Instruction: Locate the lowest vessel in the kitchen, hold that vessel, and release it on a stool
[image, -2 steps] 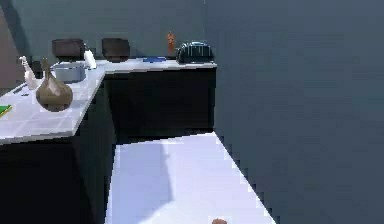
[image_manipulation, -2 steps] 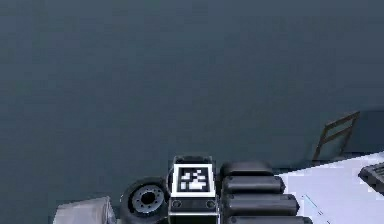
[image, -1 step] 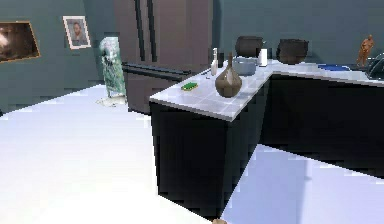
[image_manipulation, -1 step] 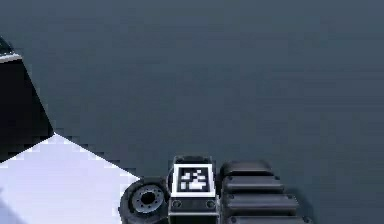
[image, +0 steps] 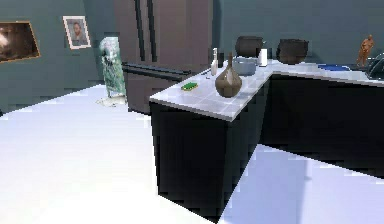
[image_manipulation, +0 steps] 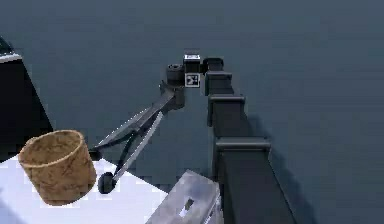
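gripper (image_manipulation: 103, 168) fingertips right at a brown basket-like vessel (image_manipulation: 58, 167) above a white surface (image_manipulation: 135, 208); can't tell if it's held, or the finger spread.

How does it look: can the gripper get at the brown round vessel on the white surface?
Probably yes. The gripper ends close to the brown vessel on the white surface, with nothing seen between them; whether they touch cannot be told.

Counter (image: 200, 160) blocks ahead (bare floor (image: 60, 150) at the forward view's left).
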